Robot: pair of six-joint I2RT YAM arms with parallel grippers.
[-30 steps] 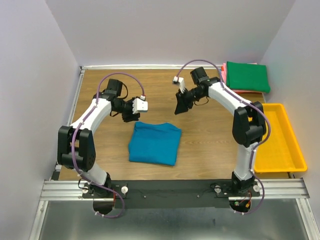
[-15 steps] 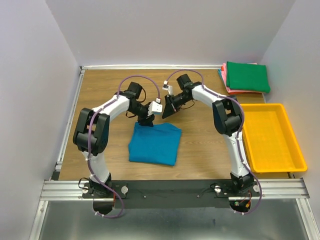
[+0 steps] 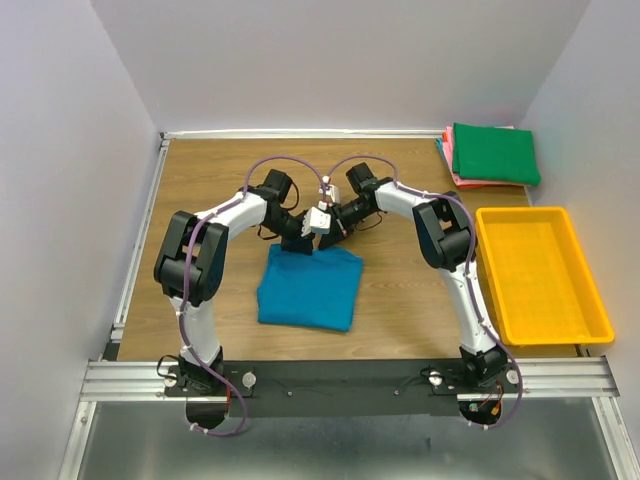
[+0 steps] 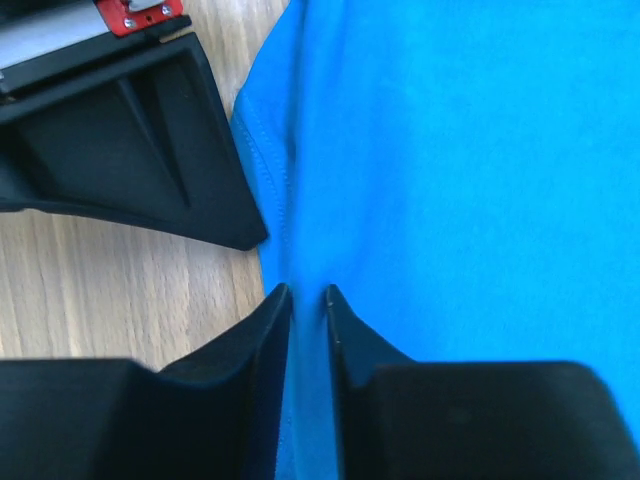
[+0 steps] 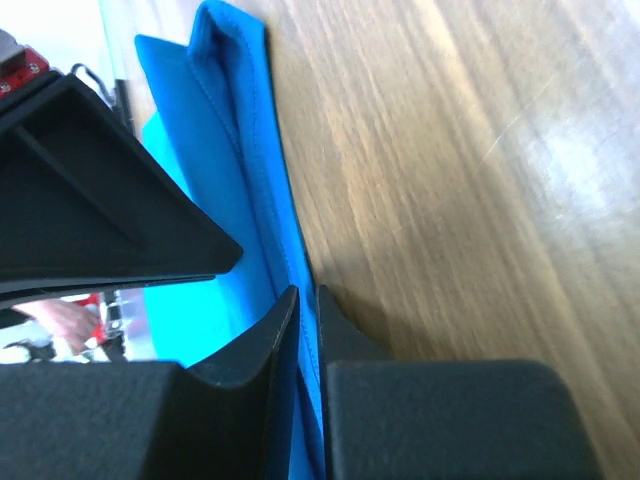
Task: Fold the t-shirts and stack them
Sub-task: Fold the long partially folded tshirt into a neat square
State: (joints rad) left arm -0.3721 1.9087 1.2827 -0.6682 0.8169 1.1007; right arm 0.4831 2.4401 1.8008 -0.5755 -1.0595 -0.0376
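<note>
While the folded teal-blue t-shirt (image 3: 308, 288) is lying flat mid-table (image 3: 200, 180), the left gripper (image 3: 293, 243) and right gripper (image 3: 330, 237) are sitting side by side at its far edge, each with jaws nearly together and pinching a fold of the blue cloth. A dark green t-shirt (image 3: 495, 153) is resting on pink t-shirts (image 3: 478, 183) in the far right corner, beyond the yellow tray (image 3: 545, 338).

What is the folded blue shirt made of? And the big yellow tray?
The blue folded t-shirt looks like soft matte cloth, maybe cotton: stitched hems and gentle folds show. The yellow tray looks like smooth hard plastic, from its even colour and moulded rim.
</note>
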